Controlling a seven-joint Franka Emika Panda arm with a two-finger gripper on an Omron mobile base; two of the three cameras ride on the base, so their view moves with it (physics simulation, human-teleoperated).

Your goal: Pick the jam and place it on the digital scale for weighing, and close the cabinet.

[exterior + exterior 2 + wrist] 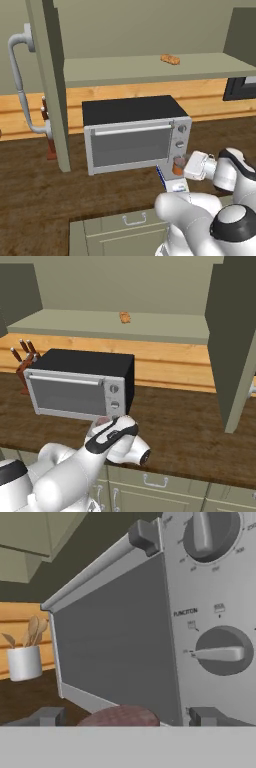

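The jam [178, 166], a small orange-brown jar with a reddish-brown lid [120, 716], stands upright at the far end of the digital scale [172, 185], just in front of the toaster oven's lower right corner. My gripper [182, 164] reaches in from the right at jar height. In the hand view my gripper [129, 716] is open: one dark fingertip stands on each side of the lid with a clear gap to it. The cabinet [50, 75] above the counter is open, its doors [230, 341] swung out on both sides. My arm hides most of the scale in the right base view.
The silver toaster oven [132, 135] sits right behind the jar, its knobs [220, 652] close to my hand. A pastry [170, 59] lies on the cabinet shelf. A knife block [25, 363] and a white utensil holder [23, 662] stand left of the oven. Drawers [130, 225] run below the counter.
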